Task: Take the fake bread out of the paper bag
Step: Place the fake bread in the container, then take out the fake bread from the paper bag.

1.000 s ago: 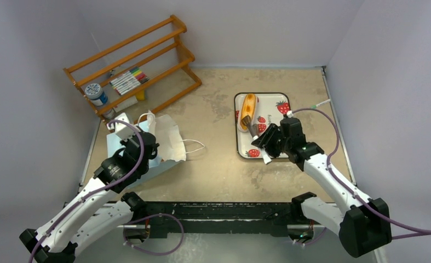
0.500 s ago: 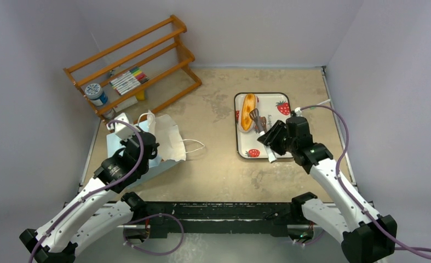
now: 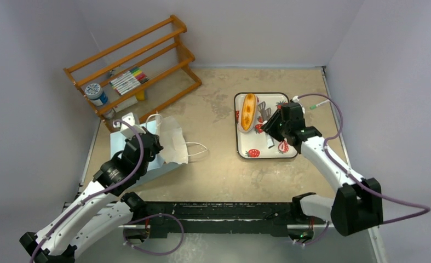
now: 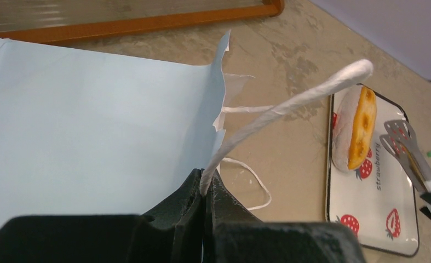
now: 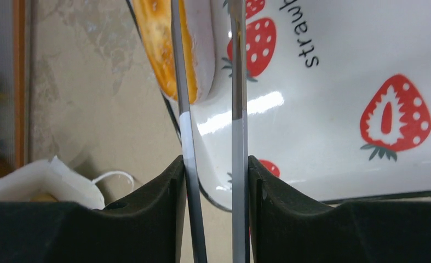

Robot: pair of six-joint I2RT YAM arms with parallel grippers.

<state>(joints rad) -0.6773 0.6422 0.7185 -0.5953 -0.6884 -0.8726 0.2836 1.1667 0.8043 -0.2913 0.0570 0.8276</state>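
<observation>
- The left gripper (image 4: 205, 186) is pinched fully closed on a white string handle (image 4: 289, 104) of the light blue paper bag (image 4: 92, 120), which lies at the table's left side.
- The right gripper (image 5: 213, 181) clamps a pair of metal tongs (image 5: 236, 82) over the strawberry-print tray (image 3: 268, 149), and the tong tips look empty.
- One long loaf (image 3: 248, 112) lies on the tray, out of the bag.
- A bit of what looks like other bread shows inside the bag's open mouth, so most of the task probably remains.

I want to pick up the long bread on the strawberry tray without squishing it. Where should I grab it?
Grab the long bread across its narrow middle, coming straight down from above. It lies flat near one long edge of the tray, so its two long sides are probably easiest to pinch; its ends are far apart.
</observation>
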